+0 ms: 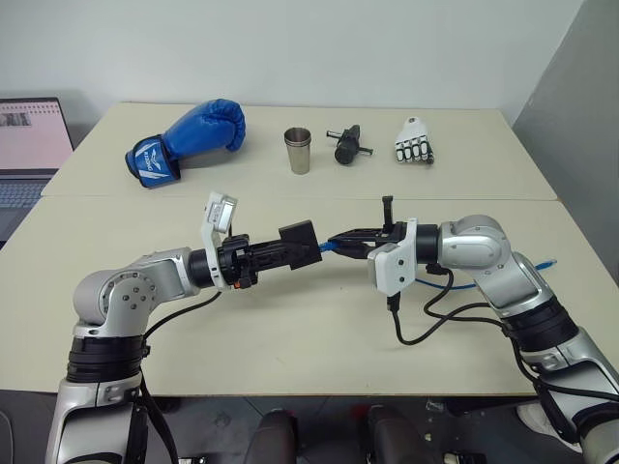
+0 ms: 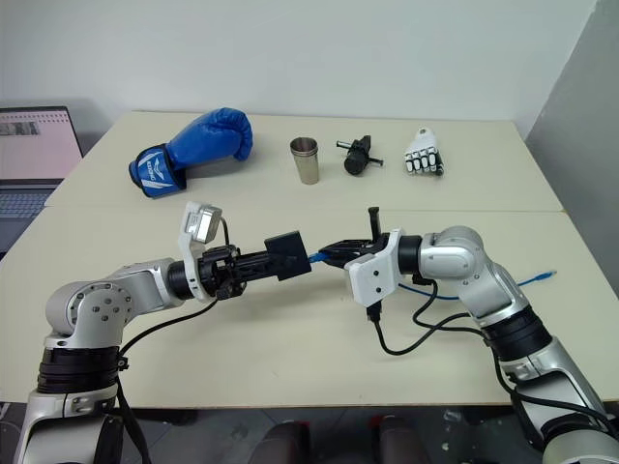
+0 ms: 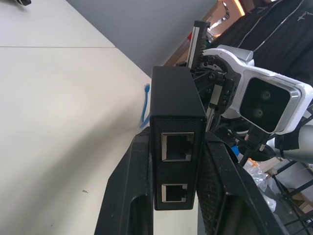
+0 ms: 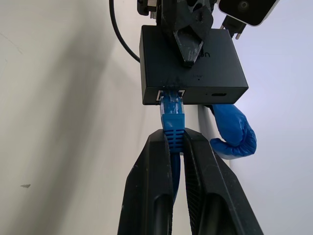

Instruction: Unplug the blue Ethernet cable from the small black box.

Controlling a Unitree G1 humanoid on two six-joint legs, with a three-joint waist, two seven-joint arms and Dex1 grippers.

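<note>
left hand [image 1: 280, 253] grips small black box [image 1: 299, 238] | right hand [image 4: 174, 142] pinches blue Ethernet cable [image 4: 172, 120] — plugged in, above bare table [image 1: 290, 329]

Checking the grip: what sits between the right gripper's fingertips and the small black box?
Just the blue Ethernet cable plug, seated in the small black box; the right gripper pinches its boot, seen in the right wrist view.

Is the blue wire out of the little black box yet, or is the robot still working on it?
Not yet. Done: the left gripper is shut on the small black box, and the right gripper is shut on the blue Ethernet cable just behind its plug. In hand: both held above the table. Left: pulling the plug out; it's still in the port.
</note>
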